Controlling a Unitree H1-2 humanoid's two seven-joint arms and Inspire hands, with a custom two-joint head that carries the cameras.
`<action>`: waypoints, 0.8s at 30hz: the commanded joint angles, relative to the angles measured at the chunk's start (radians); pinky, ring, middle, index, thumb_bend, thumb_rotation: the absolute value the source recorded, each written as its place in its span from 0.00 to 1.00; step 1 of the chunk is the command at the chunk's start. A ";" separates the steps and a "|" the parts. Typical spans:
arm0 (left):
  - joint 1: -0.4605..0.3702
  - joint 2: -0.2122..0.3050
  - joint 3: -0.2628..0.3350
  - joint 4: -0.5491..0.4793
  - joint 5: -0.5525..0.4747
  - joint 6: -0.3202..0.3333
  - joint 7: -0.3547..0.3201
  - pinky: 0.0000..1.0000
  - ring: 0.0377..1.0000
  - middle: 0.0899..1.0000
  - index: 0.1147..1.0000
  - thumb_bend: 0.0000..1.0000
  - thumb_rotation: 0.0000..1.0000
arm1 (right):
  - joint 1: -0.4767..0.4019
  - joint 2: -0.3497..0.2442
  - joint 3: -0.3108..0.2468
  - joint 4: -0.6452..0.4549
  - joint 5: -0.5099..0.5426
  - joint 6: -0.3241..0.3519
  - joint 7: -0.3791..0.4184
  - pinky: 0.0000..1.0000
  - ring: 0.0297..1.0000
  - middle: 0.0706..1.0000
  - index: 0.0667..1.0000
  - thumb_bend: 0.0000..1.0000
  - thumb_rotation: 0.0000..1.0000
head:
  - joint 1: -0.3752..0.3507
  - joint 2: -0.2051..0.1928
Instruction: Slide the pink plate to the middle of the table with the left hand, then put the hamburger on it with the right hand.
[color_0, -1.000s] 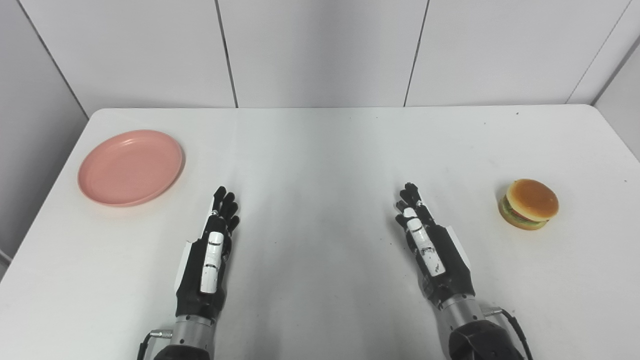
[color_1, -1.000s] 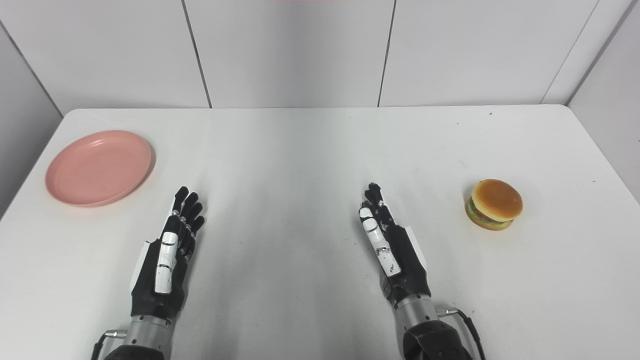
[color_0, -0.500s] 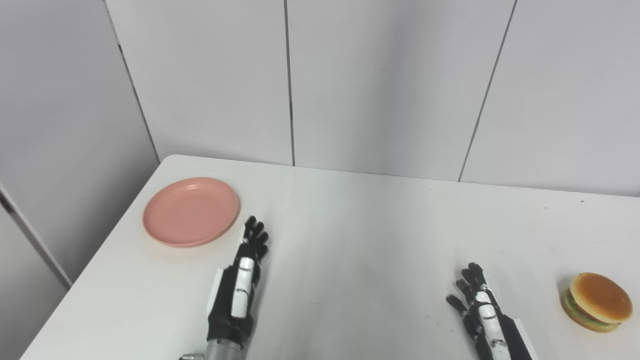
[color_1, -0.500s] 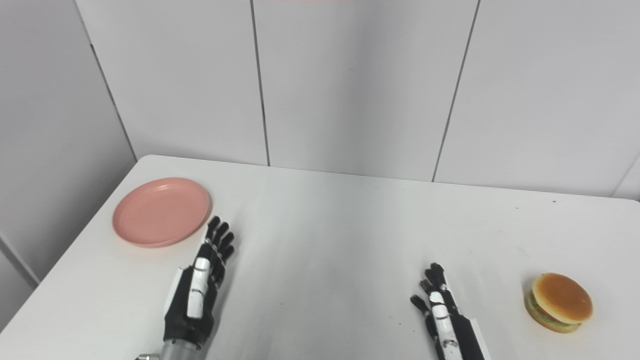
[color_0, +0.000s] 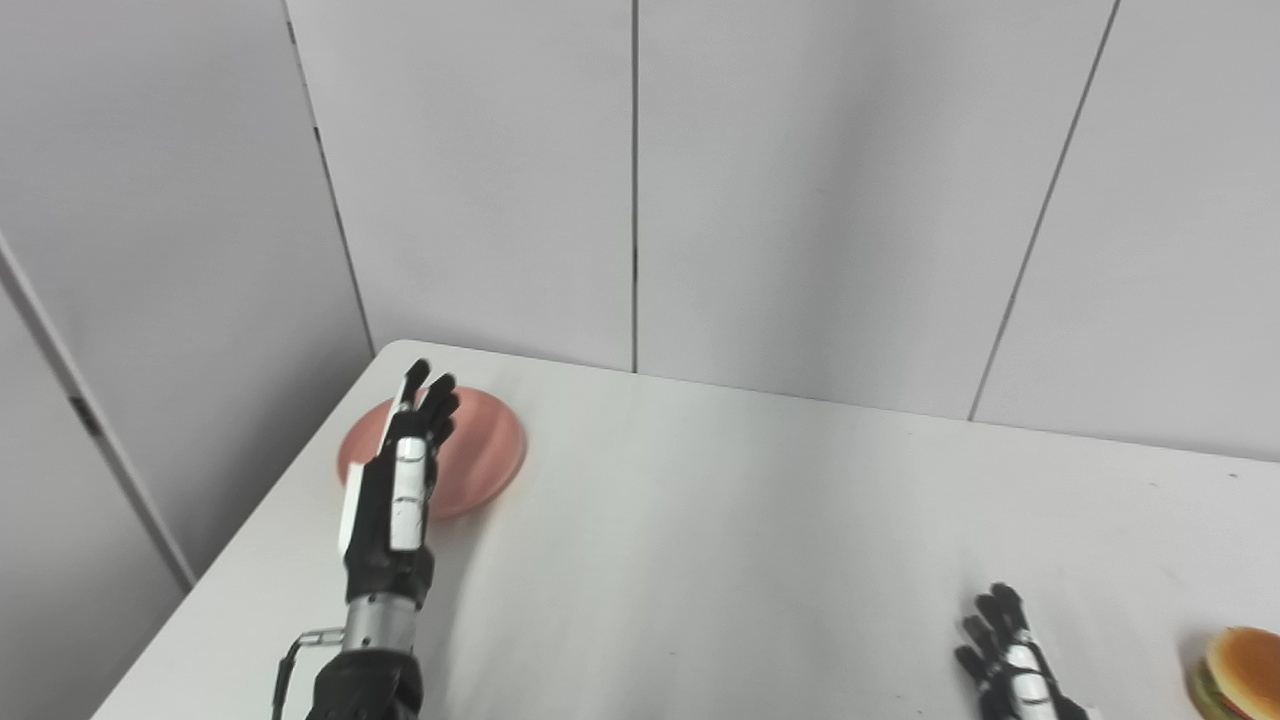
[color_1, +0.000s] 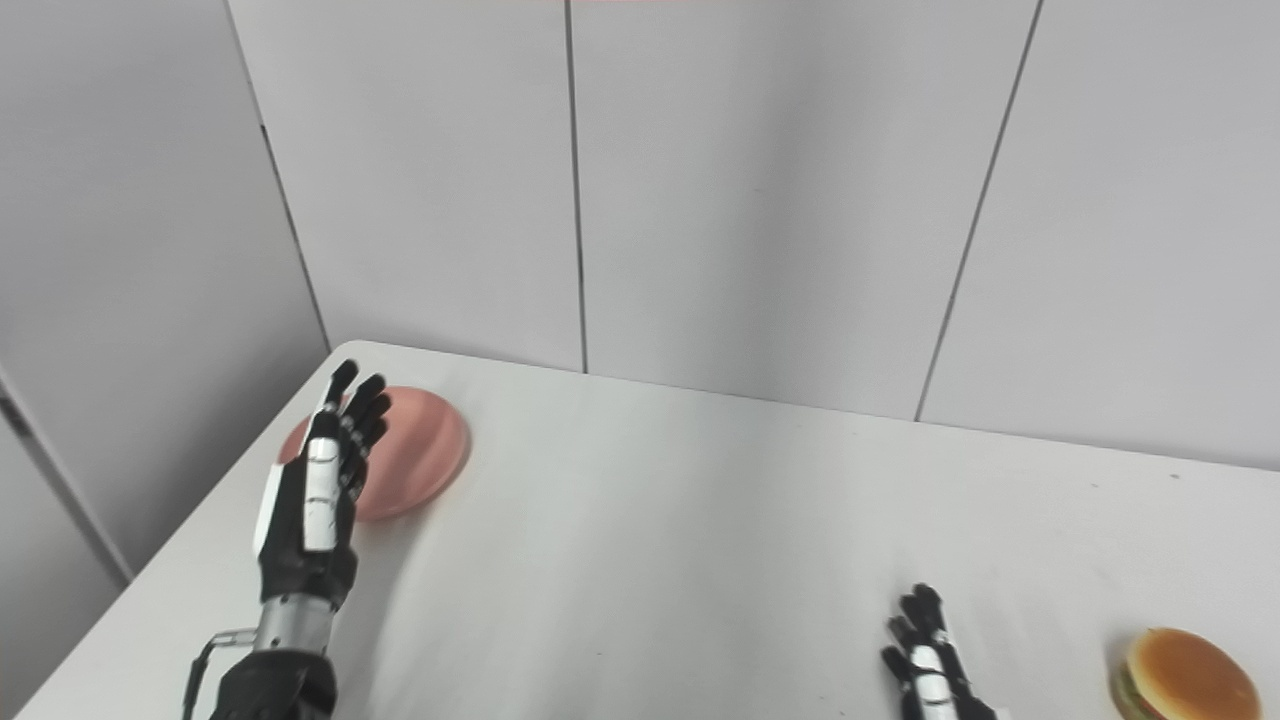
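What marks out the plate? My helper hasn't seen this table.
Start at the white table and go to its far left corner. The plate lies flat there, partly behind the raised left hand. It is round, shallow and pink, the only dish there.

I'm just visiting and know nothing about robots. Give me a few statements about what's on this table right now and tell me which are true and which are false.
1. The left hand is raised in front of the pink plate, fingers spread. True.
2. The hamburger already sits on the plate. False: it rests on the table at the far right, well apart from the plate.
3. The right hand holds the hamburger. False: it is open, beside the hamburger and apart from it.
4. The plate is near the table's left edge. True.
5. The plate has food on it. False: the part that shows is bare.
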 joint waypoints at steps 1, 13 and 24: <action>-0.047 0.043 0.036 0.006 0.005 -0.027 0.035 0.90 0.86 0.85 0.86 0.79 1.00 | -0.003 -0.009 -0.010 0.017 0.020 -0.036 0.019 1.00 1.00 1.00 1.00 0.50 0.89 | 0.003 0.000; -0.170 0.155 0.148 0.218 0.042 -0.095 0.152 0.89 0.78 0.77 0.79 0.75 1.00 | -0.008 -0.027 -0.041 0.071 0.092 -0.061 0.051 1.00 1.00 1.00 1.00 0.59 0.83 | 0.050 0.006; -0.210 0.221 0.210 0.425 -0.058 -0.134 0.152 0.78 0.76 0.74 0.75 0.75 1.00 | -0.009 -0.033 -0.043 0.087 0.115 -0.069 0.066 1.00 1.00 1.00 1.00 0.67 0.82 | 0.064 0.008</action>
